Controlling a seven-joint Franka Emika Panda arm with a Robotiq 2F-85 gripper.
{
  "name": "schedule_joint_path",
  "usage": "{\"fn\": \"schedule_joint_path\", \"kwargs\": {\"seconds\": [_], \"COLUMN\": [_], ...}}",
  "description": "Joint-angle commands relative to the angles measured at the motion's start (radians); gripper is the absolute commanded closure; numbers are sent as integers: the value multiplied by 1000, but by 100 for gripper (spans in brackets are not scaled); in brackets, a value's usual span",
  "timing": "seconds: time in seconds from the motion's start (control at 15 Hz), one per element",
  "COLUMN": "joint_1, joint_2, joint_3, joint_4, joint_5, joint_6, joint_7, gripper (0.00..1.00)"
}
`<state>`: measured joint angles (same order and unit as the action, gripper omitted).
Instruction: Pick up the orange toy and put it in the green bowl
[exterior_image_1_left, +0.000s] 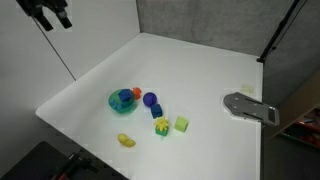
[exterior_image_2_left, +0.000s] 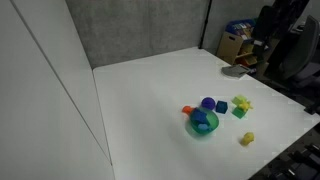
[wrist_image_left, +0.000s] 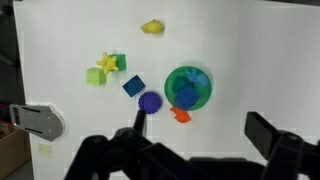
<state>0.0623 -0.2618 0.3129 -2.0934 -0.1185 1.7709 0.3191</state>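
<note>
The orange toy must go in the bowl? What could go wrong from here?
The orange toy lies right by the rim of the bowl, with the purple toy close beside it, so the open pincer may knock either while closing. The bowl already holds a blue piece, so the toy might bounce off it and out.

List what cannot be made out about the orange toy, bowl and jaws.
Orange toy: too small in both exterior views to show shape or contact with the green bowl.
Blue item in the bowl: blurred in the wrist view.
Gripper: too small and dark in an exterior view to read its jaws.
</note>
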Motion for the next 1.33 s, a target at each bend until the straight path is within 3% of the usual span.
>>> {"fn": "schedule_joint_path", "kwargs": {"seconds": [0.0, 0.53, 1.27], "joint_1": [32, 46, 70], "joint_2": [3, 97, 347], "joint_3": [-28, -36, -90], "joint_4": [3, 79, 143], "joint_5": [-8, -8, -15], "joint_6": [-3, 43, 381], "joint_7": [7, 40, 161], "gripper": [0, 0, 0]}}
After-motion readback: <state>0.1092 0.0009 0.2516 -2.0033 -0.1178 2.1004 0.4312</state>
